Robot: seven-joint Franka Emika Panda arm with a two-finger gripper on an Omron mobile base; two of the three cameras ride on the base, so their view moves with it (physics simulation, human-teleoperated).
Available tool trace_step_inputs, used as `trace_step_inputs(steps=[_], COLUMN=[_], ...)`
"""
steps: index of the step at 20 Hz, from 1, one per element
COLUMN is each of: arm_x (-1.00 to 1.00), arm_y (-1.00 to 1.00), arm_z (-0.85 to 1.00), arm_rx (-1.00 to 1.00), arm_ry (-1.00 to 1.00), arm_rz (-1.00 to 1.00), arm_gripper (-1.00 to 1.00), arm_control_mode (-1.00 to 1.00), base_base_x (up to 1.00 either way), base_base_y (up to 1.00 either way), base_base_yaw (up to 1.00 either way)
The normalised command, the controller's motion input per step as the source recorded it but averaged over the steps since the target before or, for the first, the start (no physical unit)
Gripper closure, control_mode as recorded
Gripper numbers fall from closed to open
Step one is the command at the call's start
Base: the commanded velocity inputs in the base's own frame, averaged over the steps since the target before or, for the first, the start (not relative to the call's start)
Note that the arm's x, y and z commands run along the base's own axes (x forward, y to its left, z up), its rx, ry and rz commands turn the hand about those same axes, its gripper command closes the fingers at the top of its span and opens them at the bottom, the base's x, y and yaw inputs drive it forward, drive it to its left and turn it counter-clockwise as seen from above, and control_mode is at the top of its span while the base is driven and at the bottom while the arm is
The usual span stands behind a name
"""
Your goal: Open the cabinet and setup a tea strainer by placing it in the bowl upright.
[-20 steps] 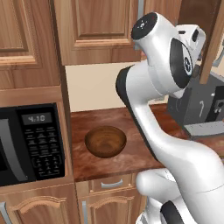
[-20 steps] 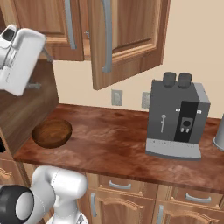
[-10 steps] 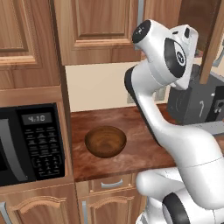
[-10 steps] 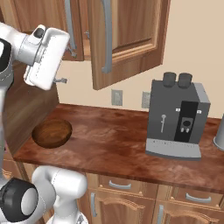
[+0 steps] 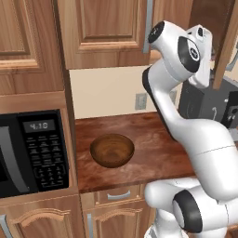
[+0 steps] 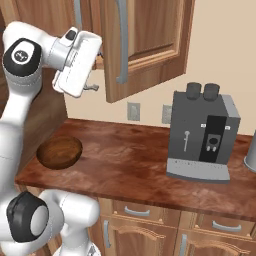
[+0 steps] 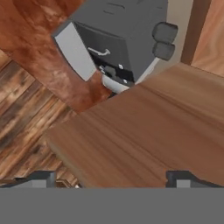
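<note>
The cabinet (image 6: 150, 45) hangs above the counter. Its right door (image 5: 227, 46) stands swung out, and its left door (image 5: 104, 32) is flat against the frame. My gripper (image 6: 92, 86) is open and empty, raised beside the free edge of the open door near its grey bar handle (image 6: 121, 45). In the hand view the two fingertips (image 7: 41, 178) stand wide apart over the door's wooden face (image 7: 144, 131). The dark-brown wooden bowl (image 5: 112, 149) sits empty on the counter, low and left of the hand. The tea strainer is out of view.
A grey coffee machine (image 6: 202, 135) stands on the brown counter (image 6: 130, 155) to the right. A black microwave (image 5: 32, 153) fills the niche left of the bowl. Wall outlets (image 6: 133, 111) sit behind the counter, with drawers (image 6: 137, 212) below.
The arm has swung the hand rightward from the left side toward the open door's edge. The jaws stay wide open, and the bowl and doors have not moved.
</note>
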Motion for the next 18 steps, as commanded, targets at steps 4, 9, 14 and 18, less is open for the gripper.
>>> trace_step_inputs(steps=[4,9,14,18], arm_x=[0.06,0.0,0.0,0.0], arm_y=[-0.5,-0.76,-0.83,-0.52], arm_z=[0.0,0.0,0.0,0.0], arm_rx=[-0.05,-0.01,0.0,0.0], arm_ry=[0.07,0.01,0.0,0.0], arm_rz=[-0.06,-0.08,-0.03,0.0], arm_gripper=[-1.0,-1.0,-1.0,-1.0], arm_control_mode=[-1.0,-1.0,-1.0,-1.0], base_base_x=[0.0,0.0,0.0,0.0], base_base_y=[0.0,0.0,0.0,0.0], base_base_yaw=[0.0,0.0,0.0,0.0])
